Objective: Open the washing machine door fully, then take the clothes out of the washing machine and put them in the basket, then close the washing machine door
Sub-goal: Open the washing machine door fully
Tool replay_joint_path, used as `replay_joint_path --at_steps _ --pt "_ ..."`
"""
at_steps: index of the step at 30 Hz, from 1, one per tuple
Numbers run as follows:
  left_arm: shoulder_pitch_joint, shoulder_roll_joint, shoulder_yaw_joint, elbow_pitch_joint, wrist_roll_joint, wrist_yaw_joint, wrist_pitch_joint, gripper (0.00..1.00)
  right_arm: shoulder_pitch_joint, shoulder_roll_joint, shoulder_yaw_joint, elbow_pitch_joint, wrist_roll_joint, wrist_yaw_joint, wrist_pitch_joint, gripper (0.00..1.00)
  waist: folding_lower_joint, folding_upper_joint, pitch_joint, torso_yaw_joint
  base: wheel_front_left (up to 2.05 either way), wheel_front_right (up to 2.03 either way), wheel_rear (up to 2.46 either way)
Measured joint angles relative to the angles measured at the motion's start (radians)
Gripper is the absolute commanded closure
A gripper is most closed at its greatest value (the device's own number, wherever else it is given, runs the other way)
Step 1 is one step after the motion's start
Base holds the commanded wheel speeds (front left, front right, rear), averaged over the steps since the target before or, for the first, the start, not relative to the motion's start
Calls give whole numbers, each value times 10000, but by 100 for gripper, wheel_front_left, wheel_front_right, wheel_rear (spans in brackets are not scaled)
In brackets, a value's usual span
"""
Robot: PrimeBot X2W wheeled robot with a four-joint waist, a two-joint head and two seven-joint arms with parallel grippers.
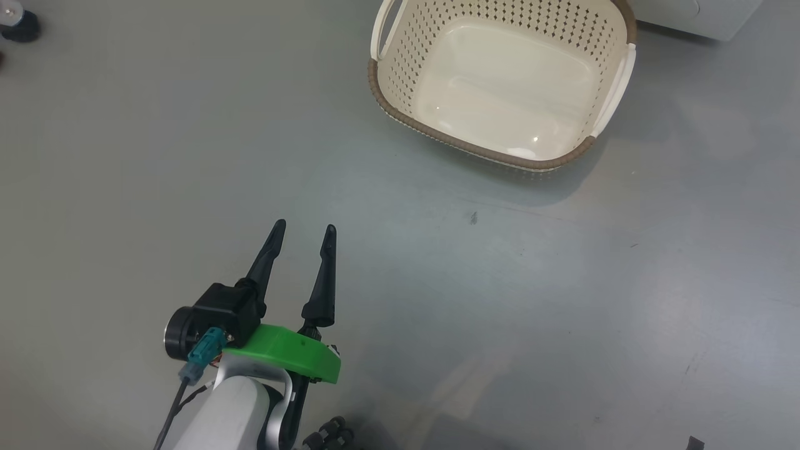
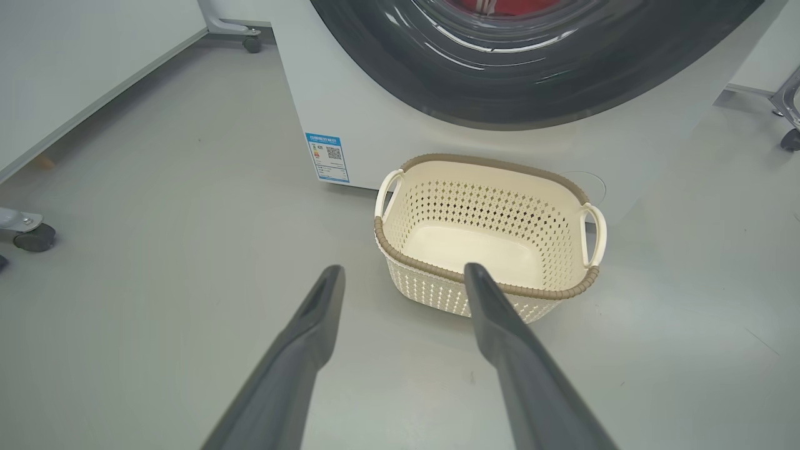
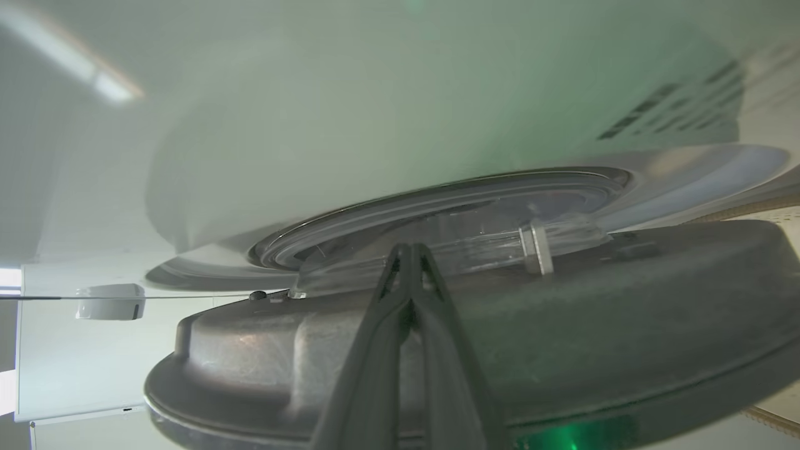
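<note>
My left gripper (image 1: 305,228) hangs open over bare floor, short of and left of the basket (image 1: 400,119), with nothing between its fingers. The cream basket (image 2: 481,161) is empty and stands just in front of the white washing machine (image 2: 375,119). Above it curves the glossy black rim of the washing machine door (image 2: 500,100), and the red clothes (image 2: 500,5) show through its glass. My right gripper (image 3: 409,251) is shut and holds nothing. It lies along the door's grey inner face (image 3: 562,337), tips at the clear glass bowl (image 3: 462,240). There the door stands apart from the machine front (image 3: 375,125).
A blue label (image 2: 328,156) marks the machine's lower left corner. Caster wheels stand at the left (image 2: 34,237), far left corner (image 2: 252,44) and right (image 2: 790,139). A white panel (image 2: 81,69) runs along the left. A dark caster (image 1: 19,26) sits top left.
</note>
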Motion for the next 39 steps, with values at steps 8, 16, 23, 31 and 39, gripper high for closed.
replay_joint_path --at_steps 8,16,23,31,39 --pt "-38 0 36 17 2 29 0 0 23 -31 217 209 -203 0 244 100 0 0 -86 -44 0 0 0" --pt "-52 0 84 67 6 29 0 0 125 -2 263 391 -217 -2 408 100 0 0 -252 -134 0 0 0" --pt "-53 0 128 128 21 31 0 0 450 50 347 405 -219 0 566 100 0 0 -451 -204 0 0 0" --pt "-53 0 169 188 121 42 0 0 745 161 347 454 -217 2 688 100 0 0 -666 -293 0 0 0" --pt "-53 0 169 201 123 44 0 0 918 226 366 460 -215 50 874 100 0 0 -797 -374 0 0 0"
